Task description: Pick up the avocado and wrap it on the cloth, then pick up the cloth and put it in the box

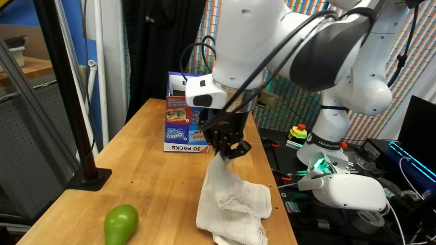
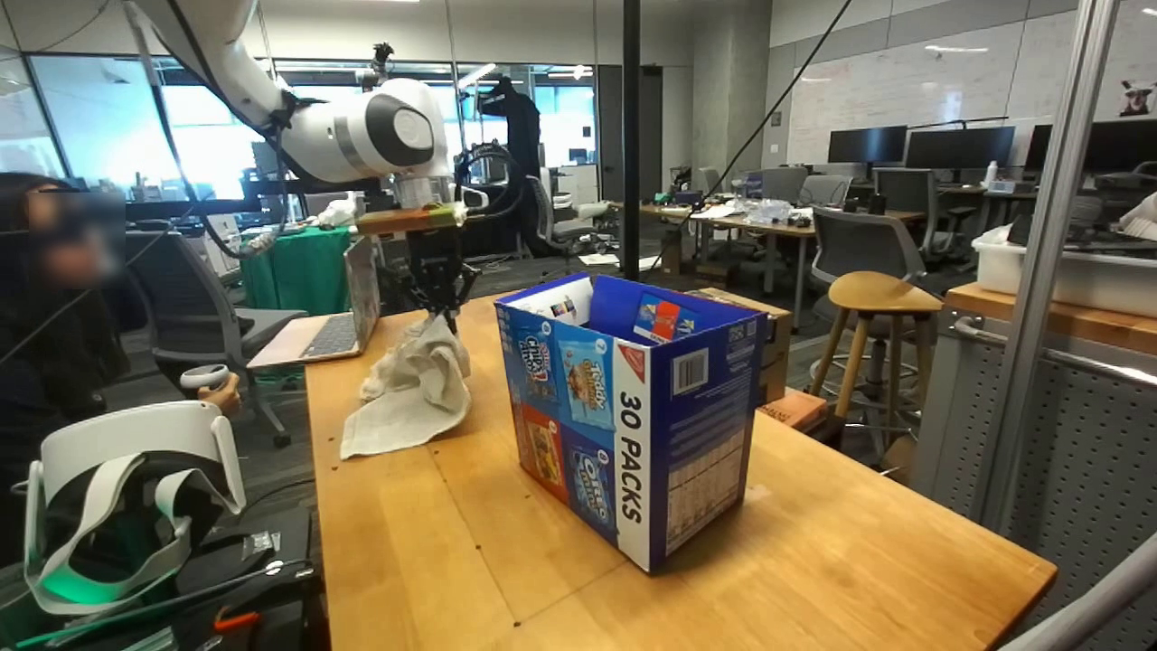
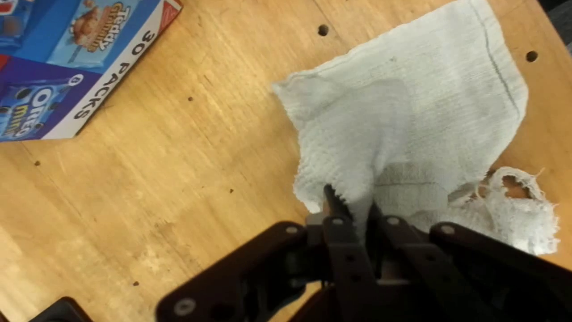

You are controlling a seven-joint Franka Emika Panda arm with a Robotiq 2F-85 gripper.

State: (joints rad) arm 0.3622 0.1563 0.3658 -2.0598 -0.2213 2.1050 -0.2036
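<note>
Gripper [image 3: 352, 201]: clenched on a gathered peak of the cloth [image 1: 233, 200], jaws nearly together; only a narrow fold is caught.
Cloth below the pinch: drawn up like a tent, its lower part spread in folds on the table [image 1: 153, 160]; in the wrist view its frayed end [image 3: 527, 223] lies at three o'clock from the gripper.
Box [image 2: 578, 407]: upright, uncovered on top, apart from the cloth, at ten o'clock from the gripper in the wrist view.
Avocado [image 1: 121, 224]: bare on the table, well apart from the cloth, near nine o'clock from it in an exterior view, partly out of view; the wrapping looks not yet done.
Order risk: carrying the cloth to the box now would probably leave the avocado behind.
Slip risk: so slim a pinch may let the hanging folds pull free.
Snag risk: the frayed end could catch on the box and tip it.
Roll risk: a trailing corner swept against the smooth avocado might send it off.
</note>
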